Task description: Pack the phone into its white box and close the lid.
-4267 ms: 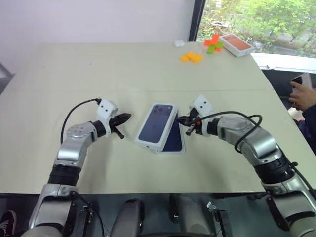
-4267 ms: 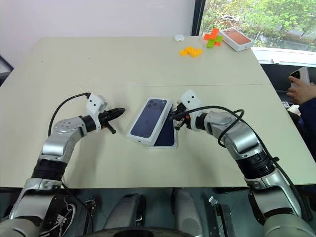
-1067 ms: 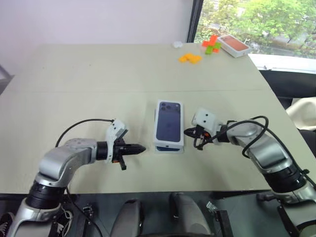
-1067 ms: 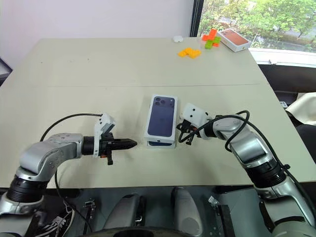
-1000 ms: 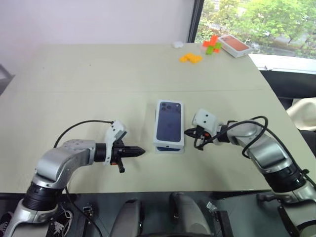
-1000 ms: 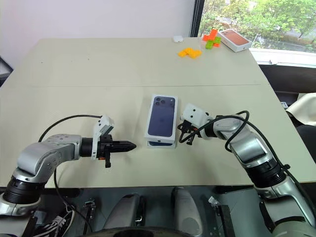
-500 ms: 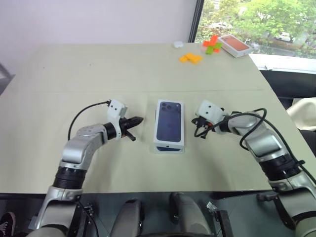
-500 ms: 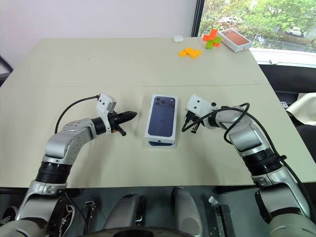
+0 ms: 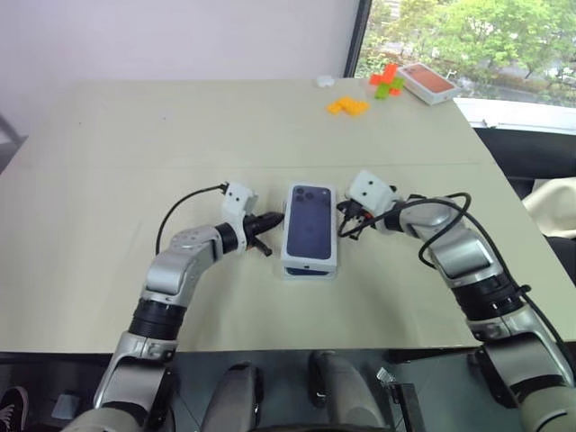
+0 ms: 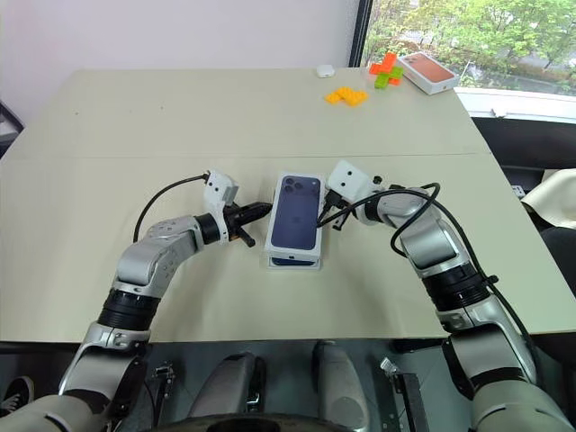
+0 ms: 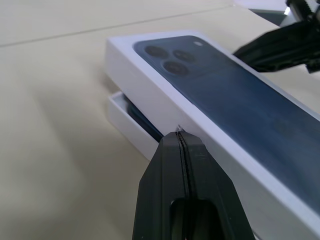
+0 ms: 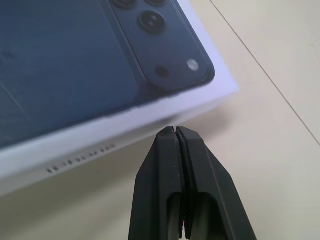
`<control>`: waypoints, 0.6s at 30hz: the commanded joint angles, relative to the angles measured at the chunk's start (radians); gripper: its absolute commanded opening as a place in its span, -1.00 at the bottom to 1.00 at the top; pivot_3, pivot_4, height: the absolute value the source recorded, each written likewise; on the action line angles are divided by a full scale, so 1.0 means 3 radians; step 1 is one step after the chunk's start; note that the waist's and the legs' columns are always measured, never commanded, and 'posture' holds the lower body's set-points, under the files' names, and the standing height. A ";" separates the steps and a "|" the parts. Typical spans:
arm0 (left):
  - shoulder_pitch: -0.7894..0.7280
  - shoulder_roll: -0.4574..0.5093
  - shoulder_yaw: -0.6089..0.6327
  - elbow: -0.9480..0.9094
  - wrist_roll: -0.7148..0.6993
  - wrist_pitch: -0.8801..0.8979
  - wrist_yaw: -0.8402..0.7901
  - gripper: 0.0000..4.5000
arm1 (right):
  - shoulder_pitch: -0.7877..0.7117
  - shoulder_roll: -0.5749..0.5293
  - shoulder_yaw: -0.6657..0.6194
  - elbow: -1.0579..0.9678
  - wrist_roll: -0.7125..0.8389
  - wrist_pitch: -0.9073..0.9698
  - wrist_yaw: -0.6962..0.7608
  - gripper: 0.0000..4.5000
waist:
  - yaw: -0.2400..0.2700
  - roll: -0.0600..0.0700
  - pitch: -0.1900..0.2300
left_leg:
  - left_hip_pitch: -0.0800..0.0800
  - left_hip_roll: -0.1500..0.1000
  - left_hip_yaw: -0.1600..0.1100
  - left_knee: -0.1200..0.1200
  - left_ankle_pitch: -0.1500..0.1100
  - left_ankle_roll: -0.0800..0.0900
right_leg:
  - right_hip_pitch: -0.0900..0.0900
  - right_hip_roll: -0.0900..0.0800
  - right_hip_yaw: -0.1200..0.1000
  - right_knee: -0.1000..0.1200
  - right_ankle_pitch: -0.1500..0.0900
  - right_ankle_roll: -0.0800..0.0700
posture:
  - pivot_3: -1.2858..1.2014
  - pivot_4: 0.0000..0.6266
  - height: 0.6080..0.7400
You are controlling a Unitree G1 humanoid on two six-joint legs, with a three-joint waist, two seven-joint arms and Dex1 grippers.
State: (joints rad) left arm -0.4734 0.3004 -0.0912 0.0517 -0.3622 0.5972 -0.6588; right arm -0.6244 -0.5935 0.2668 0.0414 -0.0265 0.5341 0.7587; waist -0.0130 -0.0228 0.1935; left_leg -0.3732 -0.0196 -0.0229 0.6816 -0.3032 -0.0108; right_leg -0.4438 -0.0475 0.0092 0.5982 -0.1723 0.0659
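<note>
The lid (image 9: 310, 224) sits on the white box (image 11: 131, 131) mid-desk (image 9: 135, 135), shifted slightly off it. The left gripper (image 11: 180, 136) and right gripper (image 12: 174, 131), jaws pressed together, touch its left and right sides.

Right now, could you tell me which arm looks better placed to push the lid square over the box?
Probably the left. The left gripper, shut, is at the lid's long side, where the white box sticks out beneath. The right gripper, shut, sits by the lid's camera-end corner, so it could brace.
</note>
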 commanded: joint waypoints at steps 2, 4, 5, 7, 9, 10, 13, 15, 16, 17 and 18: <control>0.0044 0.0042 0.0021 -0.0244 -0.0068 0.0075 -0.0053 -1.00 | 0.0011 0.0018 -0.0044 -0.0171 0.0020 0.0002 0.0038 -0.97 | 0.0002 0.0000 0.0000 | 0.0000 0.0000 0.0000 0.0000 0.0000 0.0000 | 0.0000 0.0000 0.0000 0.0000 0.0000 0.0000 | 0.03 -0.52 1.00; 0.0093 0.0056 0.0025 -0.0336 -0.0083 0.0129 -0.0045 -1.00 | 0.0033 0.0035 -0.0037 -0.0198 0.0037 0.0016 0.0057 -0.97 | 0.0002 0.0000 0.0000 | 0.0000 0.0000 0.0000 0.0000 0.0000 0.0000 | 0.0000 0.0000 0.0000 0.0000 0.0000 0.0000 | 0.03 -0.52 1.00; 0.0116 0.0066 0.0031 -0.0389 -0.0096 0.0160 -0.0041 -1.00 | 0.0043 0.0042 -0.0029 -0.0222 0.0044 0.0019 0.0076 -0.97 | 0.0002 0.0000 0.0000 | 0.0000 0.0000 0.0000 0.0000 0.0000 0.0000 | 0.0000 0.0000 0.0000 0.0000 0.0000 0.0000 | 0.03 -0.52 1.00; 0.0137 0.0077 0.0048 -0.0459 -0.0112 0.0205 -0.0023 -1.00 | 0.0060 0.0058 -0.0032 -0.0263 0.0074 0.0054 0.0114 -0.97 | 0.0002 0.0000 0.0000 | -0.0001 0.0000 0.0000 0.0000 0.0000 0.0000 | 0.0000 -0.0001 0.0000 -0.0001 0.0000 0.0000 | 0.03 -0.52 1.00; 0.0160 0.0095 0.0058 -0.0522 -0.0123 0.0243 -0.0011 -1.00 | 0.0077 0.0057 -0.0022 -0.0301 0.0079 0.0074 0.0145 -0.97 | 0.0001 0.0000 0.0000 | 0.0000 0.0000 0.0000 0.0000 0.0000 0.0000 | 0.0000 -0.0001 0.0000 0.0000 0.0000 0.0000 | 0.03 -0.52 1.00; 0.0175 0.0108 0.0064 -0.0557 -0.0130 0.0283 0.0001 -1.00 | 0.0086 0.0053 -0.0010 -0.0321 0.0081 0.0086 0.0168 -0.97 | -0.0001 0.0000 0.0000 | 0.0000 0.0000 0.0000 0.0000 0.0000 0.0000 | 0.0000 0.0000 0.0000 0.0000 0.0000 0.0000 | 0.03 -0.52 1.00; 0.0212 0.0157 0.0050 -0.0634 -0.0117 0.0321 -0.0003 -1.00 | 0.0104 0.0055 -0.0008 -0.0363 0.0095 0.0121 0.0210 -0.97 | -0.0004 0.0000 0.0000 | 0.0000 0.0000 0.0000 0.0000 0.0000 0.0000 | 0.0000 0.0001 0.0000 0.0000 0.0000 0.0000 | 0.03 -0.52 1.00; 0.0235 0.0161 0.0088 -0.0650 -0.0133 0.0339 0.0027 -1.00 | 0.0112 0.0053 -0.0003 -0.0387 0.0082 0.0136 0.0219 -0.97 | -0.0001 0.0000 0.0000 | 0.0000 0.0000 0.0000 0.0000 0.0000 0.0000 | 0.0000 0.0001 0.0000 0.0000 0.0000 0.0000 | 0.03 -0.52 1.00; 0.0244 0.0170 0.0104 -0.0652 -0.0138 0.0340 0.0029 -1.00 | 0.0116 0.0052 -0.0001 -0.0405 0.0082 0.0154 0.0231 -0.97 | 0.0001 0.0000 0.0000 | 0.0000 0.0000 0.0000 0.0000 0.0000 0.0000 | 0.0000 0.0001 0.0000 0.0000 0.0000 0.0000 | 0.03 -0.52 1.00; 0.0252 0.0181 0.0114 -0.0653 -0.0141 0.0338 0.0026 -1.00 | 0.0120 0.0053 -0.0002 -0.0422 0.0089 0.0176 0.0244 -0.97 | 0.0002 0.0000 0.0000 | 0.0000 0.0000 -0.0001 0.0000 0.0000 0.0000 | 0.0000 0.0001 0.0000 0.0000 0.0000 0.0000 | 0.03 -0.52 1.00; 0.0258 0.0192 0.0122 -0.0654 -0.0144 0.0335 0.0020 -1.00 | 0.0126 0.0053 -0.0005 -0.0439 0.0096 0.0194 0.0256 -0.97 | 0.0002 0.0000 0.0000 | 0.0000 0.0000 -0.0001 0.0000 0.0000 0.0000 | 0.0000 0.0001 0.0000 0.0000 0.0000 0.0000 | 0.03 -0.52 1.00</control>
State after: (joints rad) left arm -0.3933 0.3498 -0.0816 -0.1022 -0.3845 0.7003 -0.6502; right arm -0.5849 -0.5815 0.2683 -0.0396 -0.0152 0.5876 0.8258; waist -0.0125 -0.0228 0.1935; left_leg -0.3732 -0.0195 -0.0231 0.6816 -0.3033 -0.0108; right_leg -0.4438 -0.0473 0.0091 0.5981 -0.1724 0.0659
